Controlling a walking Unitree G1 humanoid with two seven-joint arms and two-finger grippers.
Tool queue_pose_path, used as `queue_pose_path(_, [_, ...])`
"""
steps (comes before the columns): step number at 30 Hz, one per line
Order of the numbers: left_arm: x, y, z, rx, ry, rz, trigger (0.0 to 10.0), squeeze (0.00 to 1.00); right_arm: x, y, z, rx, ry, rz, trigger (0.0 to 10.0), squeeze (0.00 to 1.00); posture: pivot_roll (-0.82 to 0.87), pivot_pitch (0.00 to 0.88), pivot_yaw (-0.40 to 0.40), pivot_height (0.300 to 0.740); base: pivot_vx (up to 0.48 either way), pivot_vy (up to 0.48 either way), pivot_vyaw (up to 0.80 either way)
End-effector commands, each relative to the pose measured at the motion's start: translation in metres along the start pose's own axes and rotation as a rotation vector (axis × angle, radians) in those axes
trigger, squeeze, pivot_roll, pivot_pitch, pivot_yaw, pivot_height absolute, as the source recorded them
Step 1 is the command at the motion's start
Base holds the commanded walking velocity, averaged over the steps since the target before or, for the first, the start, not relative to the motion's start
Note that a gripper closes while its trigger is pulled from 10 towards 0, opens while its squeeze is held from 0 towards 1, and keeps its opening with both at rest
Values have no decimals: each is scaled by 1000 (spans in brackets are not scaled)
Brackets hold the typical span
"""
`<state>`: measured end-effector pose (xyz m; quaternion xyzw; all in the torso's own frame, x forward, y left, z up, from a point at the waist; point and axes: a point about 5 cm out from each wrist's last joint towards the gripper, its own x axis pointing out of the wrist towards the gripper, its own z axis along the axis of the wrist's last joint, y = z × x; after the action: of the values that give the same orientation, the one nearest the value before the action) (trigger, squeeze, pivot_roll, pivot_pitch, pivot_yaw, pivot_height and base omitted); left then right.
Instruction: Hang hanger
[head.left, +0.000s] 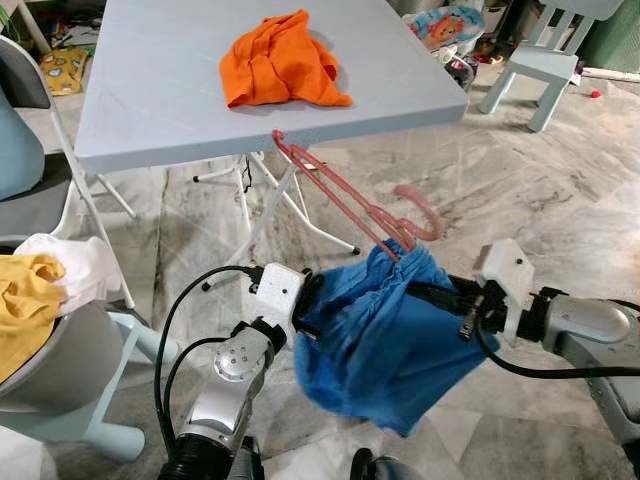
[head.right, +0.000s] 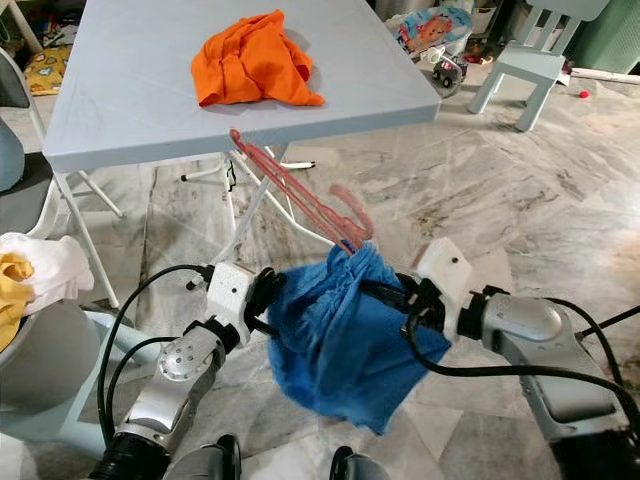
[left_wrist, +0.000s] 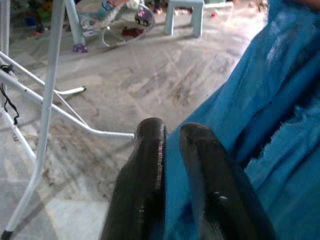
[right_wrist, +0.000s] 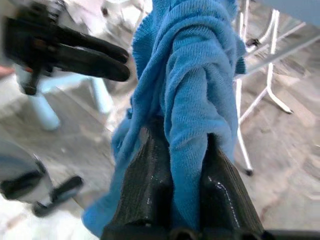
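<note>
A blue garment (head.left: 385, 340) hangs bunched between my two grippers, low over the marble floor. A pink hanger (head.left: 335, 190) sticks up out of its top; the hook (head.left: 425, 215) curls to the right, and the long far end reaches the front edge of the table (head.left: 150, 110). My left gripper (head.left: 308, 305) is beside the garment's left edge, with no cloth between its fingers (left_wrist: 150, 165). Shut on a thick twisted fold on the garment's right side is my right gripper (head.left: 420, 292), whose fingers (right_wrist: 150, 185) squeeze the cloth.
An orange garment (head.left: 280, 60) lies crumpled on the grey-blue folding table. A round basket (head.left: 40, 340) with yellow and white clothes stands at the left. A pale blue child's chair (head.left: 545, 60) and toys sit at the back right. White table legs (head.left: 270, 205) cross behind the hanger.
</note>
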<state>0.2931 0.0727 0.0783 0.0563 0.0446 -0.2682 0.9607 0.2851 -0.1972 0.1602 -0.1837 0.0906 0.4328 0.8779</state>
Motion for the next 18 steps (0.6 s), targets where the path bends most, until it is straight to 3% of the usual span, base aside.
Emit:
queue_pose_path(1, [-2, -2, -3, 16, 21, -4, 10000, 1000, 0, -2, 4, -35, -6, -14, 10000, 0, -34, 181, -40, 740, 0, 0, 0])
queue_pose_path(4, [-5, -5, -7, 62, 45, -40, 10000, 1000, 3, -12, 1, -164, 53, -72, 10000, 0, -34, 180, -43, 740, 0, 0, 0])
queue_pose_path(9, [-6, -10, -5, 86, 27, -98, 10000, 1000, 4, -16, -5, -201, 106, -60, 10000, 0, -31, 180, -45, 740, 0, 0, 0])
queue_pose_path(12, [-8, -12, -3, 124, 18, -139, 10000, 1000, 7, -19, -10, -145, 116, -31, 10000, 0, -30, 181, -51, 740, 0, 0, 0])
queue_pose_path(15, [-12, -17, 0, 155, -13, -193, 10000, 1000, 15, -22, -14, -266, 152, -24, 10000, 0, -29, 180, -52, 740, 0, 0, 0])
queue_pose_path(17, [-14, -18, 2, 176, -33, -214, 10000, 1000, 18, -21, -16, -290, 170, 17, 10000, 0, -23, 180, -54, 740, 0, 0, 0])
queue_pose_path(18, [-19, -21, 9, 243, -84, -254, 10000, 1000, 20, -20, -19, -341, 205, 83, 10000, 0, -20, 181, -55, 740, 0, 0, 0])
